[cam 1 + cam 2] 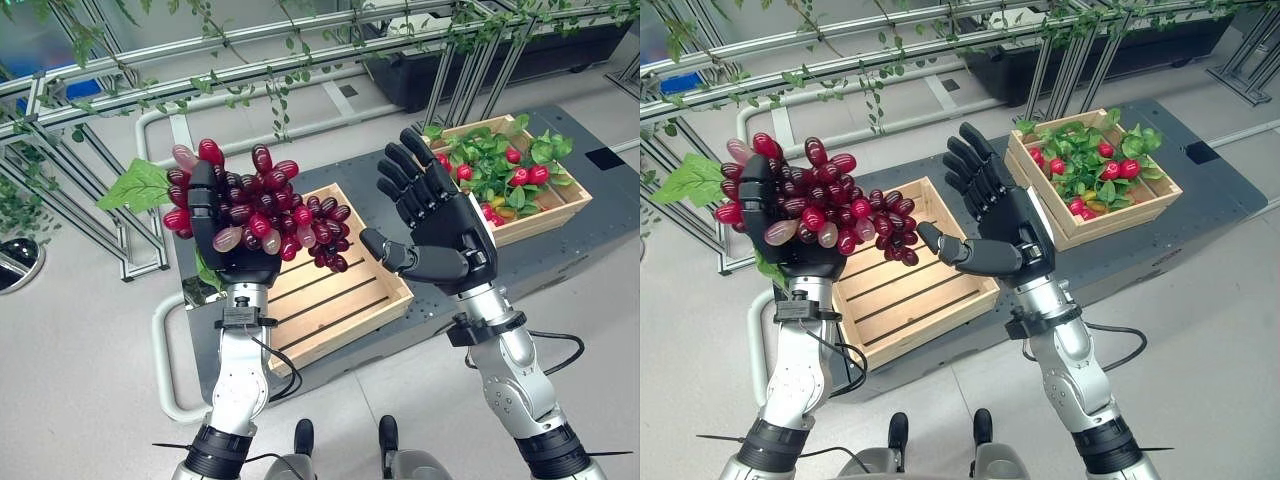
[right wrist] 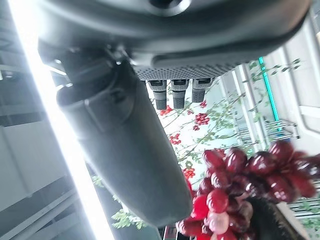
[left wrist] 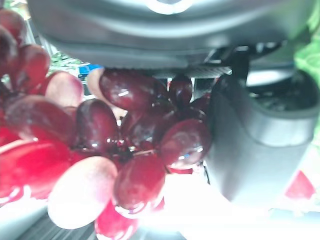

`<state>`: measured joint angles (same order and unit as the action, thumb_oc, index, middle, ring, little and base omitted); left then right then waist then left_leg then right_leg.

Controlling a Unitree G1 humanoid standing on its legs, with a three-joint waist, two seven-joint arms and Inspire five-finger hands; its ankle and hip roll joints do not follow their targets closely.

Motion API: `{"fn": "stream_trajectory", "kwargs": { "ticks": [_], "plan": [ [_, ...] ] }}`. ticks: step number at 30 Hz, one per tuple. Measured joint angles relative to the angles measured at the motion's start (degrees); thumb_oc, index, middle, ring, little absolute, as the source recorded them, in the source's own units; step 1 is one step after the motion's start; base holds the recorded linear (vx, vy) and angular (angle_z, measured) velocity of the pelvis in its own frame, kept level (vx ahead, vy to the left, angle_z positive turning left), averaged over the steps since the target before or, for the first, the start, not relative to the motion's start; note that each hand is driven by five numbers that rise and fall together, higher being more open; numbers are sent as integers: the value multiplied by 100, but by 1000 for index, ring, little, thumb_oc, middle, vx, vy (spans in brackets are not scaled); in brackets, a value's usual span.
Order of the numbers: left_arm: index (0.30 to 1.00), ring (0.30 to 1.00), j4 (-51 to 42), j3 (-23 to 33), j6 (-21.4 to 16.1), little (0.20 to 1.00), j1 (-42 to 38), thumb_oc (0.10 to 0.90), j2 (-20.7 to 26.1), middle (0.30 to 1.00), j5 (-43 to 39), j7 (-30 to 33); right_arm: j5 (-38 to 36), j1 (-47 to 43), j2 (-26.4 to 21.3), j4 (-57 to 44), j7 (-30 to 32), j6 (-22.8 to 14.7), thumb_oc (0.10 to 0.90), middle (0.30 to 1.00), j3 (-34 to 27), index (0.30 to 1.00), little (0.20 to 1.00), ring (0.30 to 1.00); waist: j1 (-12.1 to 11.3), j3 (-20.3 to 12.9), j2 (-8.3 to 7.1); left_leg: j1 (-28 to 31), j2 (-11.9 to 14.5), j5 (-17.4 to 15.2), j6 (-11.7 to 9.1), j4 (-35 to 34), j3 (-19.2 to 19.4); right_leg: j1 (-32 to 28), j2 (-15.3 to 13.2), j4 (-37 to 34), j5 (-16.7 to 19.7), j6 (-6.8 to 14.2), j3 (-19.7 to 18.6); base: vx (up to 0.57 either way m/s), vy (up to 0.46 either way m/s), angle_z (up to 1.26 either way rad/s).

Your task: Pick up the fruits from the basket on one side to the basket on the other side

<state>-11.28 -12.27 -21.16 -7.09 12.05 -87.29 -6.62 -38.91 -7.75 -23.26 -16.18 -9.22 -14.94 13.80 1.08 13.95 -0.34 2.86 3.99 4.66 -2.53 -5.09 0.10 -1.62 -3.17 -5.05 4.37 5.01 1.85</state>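
Grapes (image 1: 262,205) in curled left hand (image 1: 235,250) — right hand (image 1: 445,230) spread, empty

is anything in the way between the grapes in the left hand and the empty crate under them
Nothing visible does. The left hand holds the grape bunch above the empty slatted crate, with open air below. The right hand is open beside the bunch, apart from it and off to the side of the drop path.
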Motion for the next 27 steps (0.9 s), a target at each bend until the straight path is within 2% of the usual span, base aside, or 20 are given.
{"fn": "stream_trajectory", "kwargs": {
  "ticks": [2,9,16,19,22,27],
  "plan": [
    [300,300,16,1,40,300,3,400,24,300,252,169,-41,-2,-146,-73,-118,15,800,900,-2,900,900,900,-2,-70,7,0,2,0,0,-1,0,-1,2,0,-1,-1,0,0,0,0],
    [300,300,67,14,41,300,55,400,334,300,2206,807,-197,-96,-336,-344,-255,276,800,900,3,900,900,900,-12,-309,-27,3,5,-5,7,0,2,-1,6,-1,-1,-2,-4,0,0,0],
    [300,300,65,12,40,300,54,400,449,300,2918,1121,62,-96,-337,-344,-197,589,800,900,60,900,900,900,-32,-405,-62,3,7,-14,22,0,1,-2,5,-1,-1,-2,-4,0,0,0],
    [300,300,60,12,31,300,55,400,512,300,3432,1174,103,-90,-337,-336,-52,793,800,900,104,900,900,900,-36,-406,-63,2,10,-12,20,0,1,-2,3,-1,-1,-2,-2,0,0,0],
    [300,300,39,-25,29,300,53,400,683,300,3997,1199,266,-91,-330,-312,163,833,800,900,277,900,900,900,-32,-406,-63,2,13,-2,4,0,0,-1,2,-1,-1,-2,1,0,0,0],
    [300,300,2,-87,29,300,52,400,754,300,4145,1068,266,-90,-304,-115,353,915,800,900,480,900,900,900,-35,-407,-65,2,13,-2,5,0,-4,-5,-8,-1,-2,-1,9,0,0,0]
  ]
}}
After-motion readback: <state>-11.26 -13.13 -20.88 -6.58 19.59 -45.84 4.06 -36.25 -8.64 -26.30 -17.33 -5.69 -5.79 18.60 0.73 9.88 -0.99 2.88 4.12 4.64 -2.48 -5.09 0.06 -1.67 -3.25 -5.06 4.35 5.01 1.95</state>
